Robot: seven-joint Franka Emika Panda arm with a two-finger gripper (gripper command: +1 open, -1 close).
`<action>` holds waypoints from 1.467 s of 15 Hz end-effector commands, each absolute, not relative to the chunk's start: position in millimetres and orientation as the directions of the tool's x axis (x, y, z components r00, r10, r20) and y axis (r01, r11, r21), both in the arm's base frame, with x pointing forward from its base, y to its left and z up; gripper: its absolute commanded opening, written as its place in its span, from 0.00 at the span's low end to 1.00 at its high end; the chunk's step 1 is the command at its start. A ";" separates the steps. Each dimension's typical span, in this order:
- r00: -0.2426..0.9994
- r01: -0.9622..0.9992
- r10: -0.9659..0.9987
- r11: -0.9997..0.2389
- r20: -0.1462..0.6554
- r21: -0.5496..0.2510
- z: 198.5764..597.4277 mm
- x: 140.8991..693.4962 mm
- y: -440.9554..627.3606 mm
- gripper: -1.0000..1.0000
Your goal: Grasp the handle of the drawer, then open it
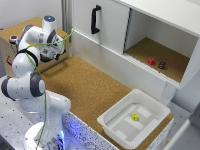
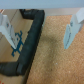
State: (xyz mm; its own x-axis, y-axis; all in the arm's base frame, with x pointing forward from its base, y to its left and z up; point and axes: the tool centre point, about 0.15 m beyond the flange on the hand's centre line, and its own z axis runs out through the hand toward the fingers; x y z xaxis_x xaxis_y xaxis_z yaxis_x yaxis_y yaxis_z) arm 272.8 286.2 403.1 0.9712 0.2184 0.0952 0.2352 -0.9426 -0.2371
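White, black and cork-brown across the scene

The drawer (image 1: 105, 22) front is plain white; its handle (image 1: 95, 19) is black; the arm (image 1: 30, 75) is white with dark grey joints and a green cable; the counter (image 1: 95, 90) is speckled cork-brown; the near tub (image 1: 112, 122) is white, holding a small yellow cube (image 1: 134, 116); in the far right open compartment sit a red block (image 1: 150, 61) and a dark purple one (image 1: 161, 65).

gripper (image 1: 64, 51) blurred, jaws wide open
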 end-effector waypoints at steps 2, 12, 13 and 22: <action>0.971 0.171 0.196 -0.970 -0.139 -0.174 402.3 341.0 336.8 1.00; 0.996 0.009 0.023 -0.988 -0.086 -0.153 360.7 331.0 328.5 1.00; 0.998 0.010 0.020 -0.985 -0.057 -0.171 357.1 331.3 325.9 1.00; 0.998 0.062 0.061 -0.954 0.010 -0.294 318.7 342.3 341.5 1.00</action>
